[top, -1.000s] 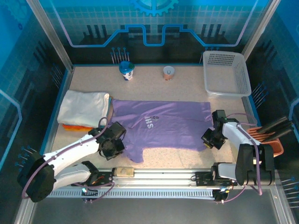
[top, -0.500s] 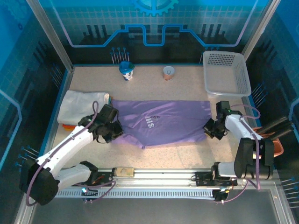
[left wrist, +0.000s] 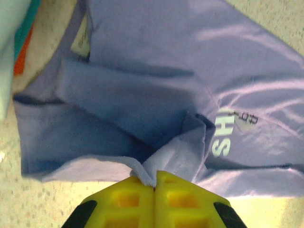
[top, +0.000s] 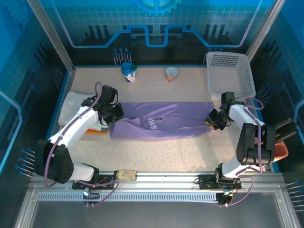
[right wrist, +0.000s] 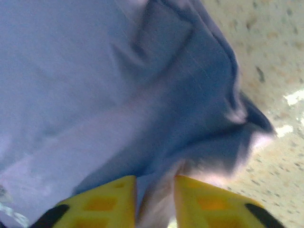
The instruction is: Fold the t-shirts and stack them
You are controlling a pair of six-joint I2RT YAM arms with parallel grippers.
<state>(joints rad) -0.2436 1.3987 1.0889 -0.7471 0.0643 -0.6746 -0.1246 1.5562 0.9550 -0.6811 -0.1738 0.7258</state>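
Note:
The lavender-purple t-shirt [top: 161, 126] lies as a long folded band across the middle of the table, its white print facing up. My left gripper [top: 114, 116] sits at the shirt's left end, shut on a pinch of its hem [left wrist: 155, 183]. At the shirt's right end, my right gripper [top: 212, 121] has its jaws parted, and loose purple cloth [right wrist: 95, 71] lies in the gap between the fingers [right wrist: 155, 190]. A folded white t-shirt [top: 71, 103] rests at the far left on an orange folded edge [top: 92, 134], partly hidden under my left arm.
A white lattice basket [top: 230, 73] stands at the back right. A blue cup [top: 128, 71] and a small tan cup [top: 171, 73] sit along the back edge. An orange object [top: 282, 149] lies off the table's right side.
Both grippers moved away from the near edge and carried the shirt's near half over, narrowing it into a band. The right jaws have parted; the left stayed shut.

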